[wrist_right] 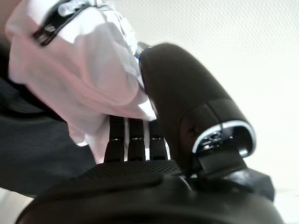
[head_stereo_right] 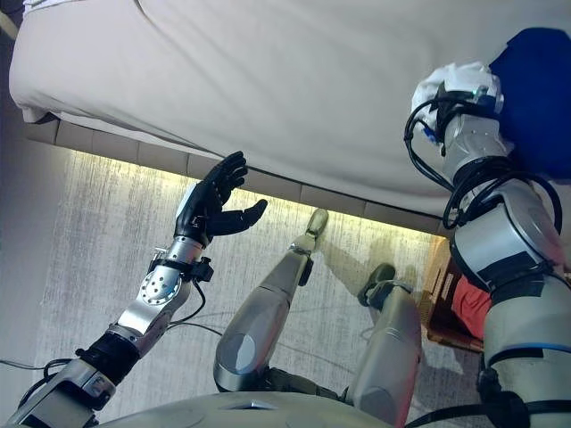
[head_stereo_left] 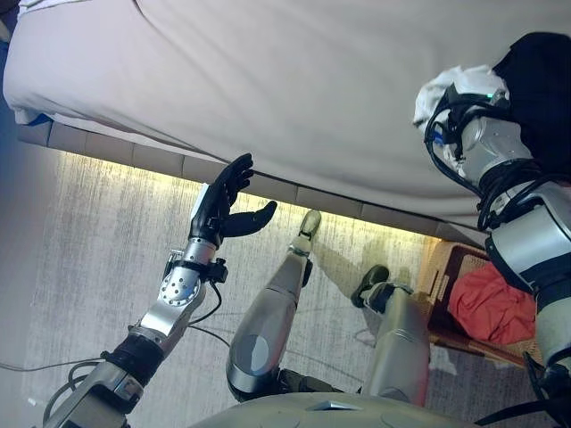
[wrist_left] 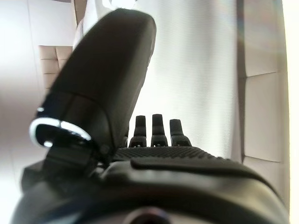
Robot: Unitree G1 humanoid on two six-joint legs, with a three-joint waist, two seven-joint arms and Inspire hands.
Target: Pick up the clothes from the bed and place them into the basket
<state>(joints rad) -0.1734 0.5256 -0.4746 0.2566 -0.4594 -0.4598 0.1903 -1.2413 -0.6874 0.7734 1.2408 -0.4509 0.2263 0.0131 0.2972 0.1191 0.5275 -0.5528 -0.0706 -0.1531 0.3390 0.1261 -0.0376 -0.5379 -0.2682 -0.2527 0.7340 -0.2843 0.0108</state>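
White garment (wrist_right: 88, 70) lies bunched beside dark clothing (head_stereo_left: 540, 80) at the bed's (head_stereo_left: 294, 80) right edge, right hand (wrist_right: 140, 140) reaching in, grip unclear. Left hand (head_stereo_left: 223, 205) spread over carpet (head_stereo_left: 98, 241). Basket (head_stereo_left: 455, 259) holds red cloth (head_stereo_left: 491, 308).

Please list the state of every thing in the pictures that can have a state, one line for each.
left hand: open, empty, raised beside the bed edge.
right hand: at the white garment on the bed; grip cannot be told.
white garment: crumpled, lying on the bed.
dark garment: bunched on the bed beside the white one.
red garment: already in the basket.
basket: on the floor, holding the red garment.
bed: covered with a smooth sheet.
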